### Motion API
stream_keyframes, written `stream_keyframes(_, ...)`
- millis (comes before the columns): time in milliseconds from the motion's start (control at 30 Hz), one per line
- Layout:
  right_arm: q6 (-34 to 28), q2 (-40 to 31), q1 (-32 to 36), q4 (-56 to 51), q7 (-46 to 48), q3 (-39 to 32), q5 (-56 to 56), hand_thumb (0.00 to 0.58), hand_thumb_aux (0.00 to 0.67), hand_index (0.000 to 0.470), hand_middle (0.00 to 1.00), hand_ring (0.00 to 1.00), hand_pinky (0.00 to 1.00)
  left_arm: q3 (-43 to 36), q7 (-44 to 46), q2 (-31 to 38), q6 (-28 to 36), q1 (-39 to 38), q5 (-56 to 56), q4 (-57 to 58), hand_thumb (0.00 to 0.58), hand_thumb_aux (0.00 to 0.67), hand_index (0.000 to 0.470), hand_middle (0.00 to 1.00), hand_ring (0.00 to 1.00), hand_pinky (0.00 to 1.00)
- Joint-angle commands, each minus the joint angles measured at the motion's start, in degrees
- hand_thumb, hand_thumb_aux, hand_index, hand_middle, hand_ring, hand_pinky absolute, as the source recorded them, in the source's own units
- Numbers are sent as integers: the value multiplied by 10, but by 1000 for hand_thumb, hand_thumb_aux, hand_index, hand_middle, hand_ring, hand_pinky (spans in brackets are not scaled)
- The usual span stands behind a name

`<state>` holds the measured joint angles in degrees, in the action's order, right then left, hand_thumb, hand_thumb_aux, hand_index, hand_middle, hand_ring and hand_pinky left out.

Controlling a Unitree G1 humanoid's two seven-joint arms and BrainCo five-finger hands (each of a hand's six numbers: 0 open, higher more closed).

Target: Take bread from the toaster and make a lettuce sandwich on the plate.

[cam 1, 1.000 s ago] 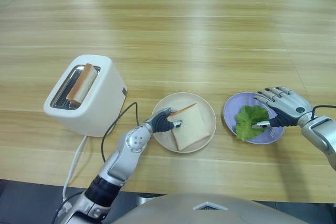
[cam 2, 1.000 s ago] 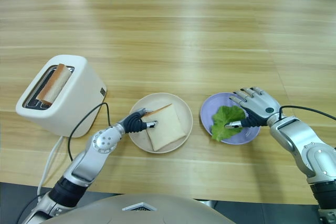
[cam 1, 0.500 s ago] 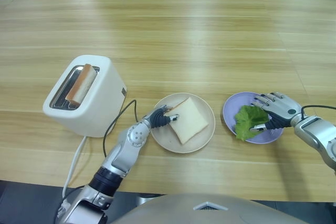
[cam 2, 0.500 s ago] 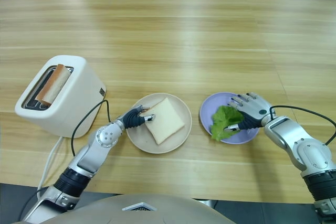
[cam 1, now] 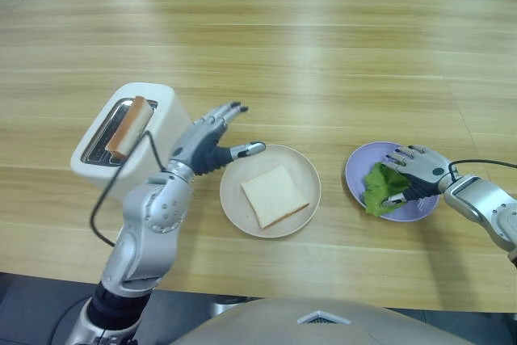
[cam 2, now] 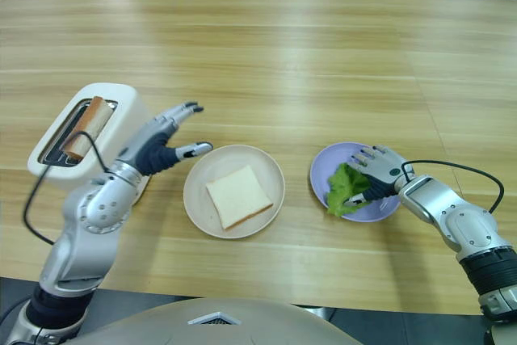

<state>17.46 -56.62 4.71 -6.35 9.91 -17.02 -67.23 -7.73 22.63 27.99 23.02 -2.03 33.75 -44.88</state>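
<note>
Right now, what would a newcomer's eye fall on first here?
The left hand hangs open and raised between the toaster, which has bread in its slot, and the plate. One slice lies flat on that plate, in the middle. At the right, the right hand is open over lettuce on a purple dish.

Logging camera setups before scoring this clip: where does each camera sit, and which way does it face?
Left eye view: on the robot's head, facing forward and down at the table; shows the open left hand by the toaster and the right hand open over the lettuce.
Right eye view: same head, slightly rightward, same aim, same two hands.
Shared: toaster, bread slice on the beige plate, purple plate.
</note>
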Motion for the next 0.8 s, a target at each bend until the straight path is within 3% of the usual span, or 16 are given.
stream_keyframes(33, 3, 3, 9, -5, 5, -23, -12, 0, 0, 0, 0, 0, 0, 50, 23, -2, 19, -11, -24, -53, 0, 0, 0, 0, 0, 0)
stream_keyframes(67, 2, 4, 12, -5, 5, -26, -13, 0, 0, 0, 0, 0, 0, 62, 25, -3, 20, -12, -29, -65, 0, 0, 0, 0, 0, 0)
stream_keyframes(133, 1, 5, 14, -1, 7, -31, -17, 304, 208, 143, 0, 0, 0, 85, 29, -4, 20, -13, -43, -85, 0, 0, 0, 0, 0, 0)
stream_keyframes(200, 0, 2, 15, 4, 10, -34, -18, 445, 347, 238, 0, 0, 0, 109, 37, -7, 25, -11, -63, -111, 0, 0, 0, 0, 0, 0)
stream_keyframes(233, 0, 1, 16, 7, 11, -36, -20, 445, 347, 238, 0, 0, 0, 124, 41, -8, 31, -10, -73, -123, 0, 0, 0, 0, 0, 0)
stream_keyframes(300, 0, 1, 16, 14, 15, -39, -22, 519, 452, 310, 0, 0, 0, 148, 45, -7, 37, -9, -84, -138, 0, 0, 0, 0, 0, 0)
stream_keyframes(333, -1, 1, 15, 17, 17, -40, -23, 530, 473, 325, 0, 0, 0, 159, 46, -6, 38, -8, -89, -142, 0, 0, 0, 0, 0, 0)
stream_keyframes(400, -2, 3, 13, 23, 18, -45, -28, 570, 583, 400, 0, 0, 0, 184, 47, -7, 38, -7, -104, -147, 0, 0, 0, 0, 0, 0)
stream_keyframes(433, -2, 4, 12, 24, 18, -47, -29, 580, 670, 460, 0, 0, 0, 198, 48, -7, 36, -8, -111, -149, 0, 0, 0, 0, 0, 0)
stream_keyframes(800, 0, 41, 12, 60, -19, -20, 27, 580, 670, 460, 0, 0, 0, 282, 20, -32, -9, -55, -155, -150, 0, 0, 0, 0, 0, 0)
